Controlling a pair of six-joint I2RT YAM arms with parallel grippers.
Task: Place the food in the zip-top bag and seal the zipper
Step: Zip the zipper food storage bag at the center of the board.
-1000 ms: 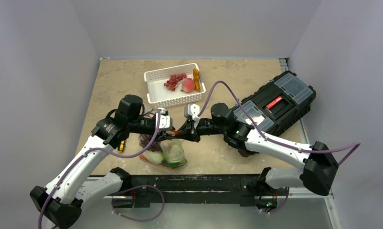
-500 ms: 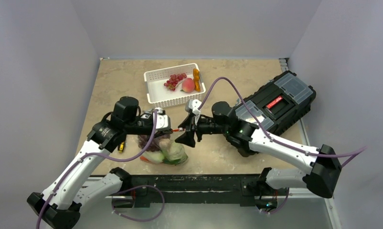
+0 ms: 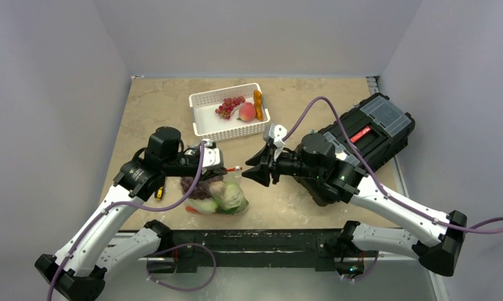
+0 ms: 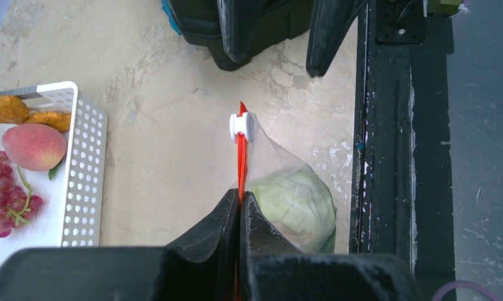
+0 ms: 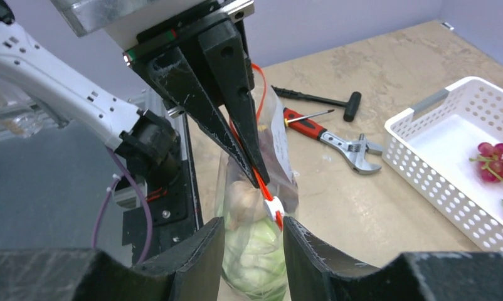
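Writing: the toolbox (image 3: 369,133) has a red label on its lid, print too small to read. White patch (image 5: 279,139) on the bag (image 3: 214,195) is seen edge-on from the right wrist, nothing legible.

Bag sits near the front edge of the table (image 3: 155,106), between the arms, mouth uppermost. Left gripper (image 4: 239,199) is pressed together on the zipper (image 4: 241,164), pinching it short of the white slider (image 4: 241,125). Right gripper (image 3: 254,170) is spread and holds nothing, just right of the slider, not touching.

In the bag: cabbage (image 4: 294,204) clear; a pale piece (image 5: 239,199) above it and dark purple grapes (image 3: 195,185) blurred by crinkled plastic. Bag's lower end is cut off by fingers in both wrist views.

Basket (image 3: 202,100) at the back holds red grapes (image 3: 229,105), peach (image 3: 247,111), a lumpy golden-brown food. Wrench (image 5: 357,150) and screwdriver (image 5: 305,123) lie left of the bag; from above the left arm covers them nearly whole.
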